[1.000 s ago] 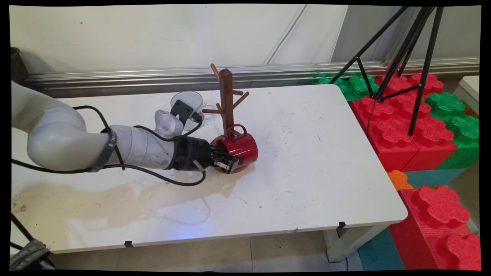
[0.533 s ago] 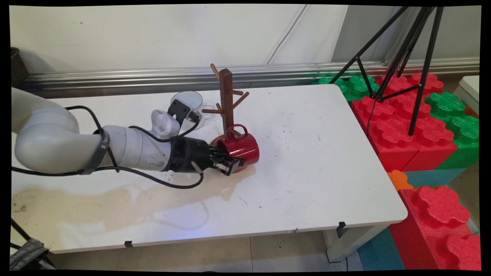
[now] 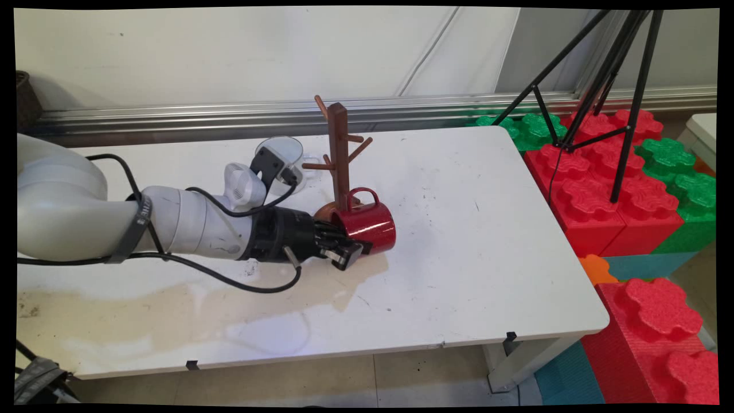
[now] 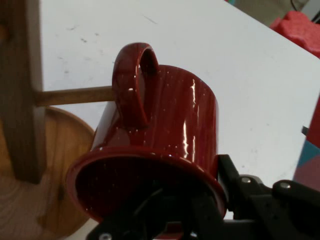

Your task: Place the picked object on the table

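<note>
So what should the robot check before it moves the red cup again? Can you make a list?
1. Grip: gripper is clamped on the red mug at its rim, one finger inside: ok.
2. Mug's tilt: on its side, mouth toward the arm: ok.
3. Handle on a peg: beside it, threaded or not: cannot tell.
4. Wooden mug tree upright: ok.
5. Glass cup behind the arm, clear of the mug: ok.
6. Bare table to the mug's right: ok.

Red mug: glossy glazed ceramic, finely speckled, bright highlights. Mug tree: brown wood, matt, grain visible on its round base. Counter: smooth white top, scuffed and stained. End effector: matt black plastic and metal.
</note>
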Available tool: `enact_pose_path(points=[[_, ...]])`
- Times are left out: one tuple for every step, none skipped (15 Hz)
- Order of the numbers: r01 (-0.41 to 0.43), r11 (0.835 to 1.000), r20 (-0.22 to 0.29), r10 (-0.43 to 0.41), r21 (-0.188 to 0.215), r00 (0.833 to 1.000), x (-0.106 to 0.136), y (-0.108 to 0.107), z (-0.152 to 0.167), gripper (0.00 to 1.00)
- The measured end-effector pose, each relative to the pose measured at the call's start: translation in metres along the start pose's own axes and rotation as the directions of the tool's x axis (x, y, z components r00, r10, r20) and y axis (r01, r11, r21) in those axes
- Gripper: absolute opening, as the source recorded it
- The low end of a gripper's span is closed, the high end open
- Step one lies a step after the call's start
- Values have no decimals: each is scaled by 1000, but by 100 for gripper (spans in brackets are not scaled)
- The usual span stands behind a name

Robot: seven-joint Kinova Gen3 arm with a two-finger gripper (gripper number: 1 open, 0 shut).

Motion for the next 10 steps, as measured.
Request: enact_pose_path(points=[[-11,1000,2,11,-5,1000,1,2,-1,0],[-19,1000,4,19,-8,1000,2,3,-2,0],[-32,999,7,32,-13,999,3,5,-4,0],[-40,999,9,40,-16,999,3,7,-6,0],[-53,998,12,53,-21,999,4,9,-8,0],[-60,998,13,61,-24,998,5,10,-10,0],[-72,997,15,73,-29,997,6,12,-13,0],[-80,996,16,81,-32,997,7,13,-15,0],[-93,995,18,93,-37,995,9,15,-18,0],[-101,994,19,101,-41,995,10,16,-20,0]])
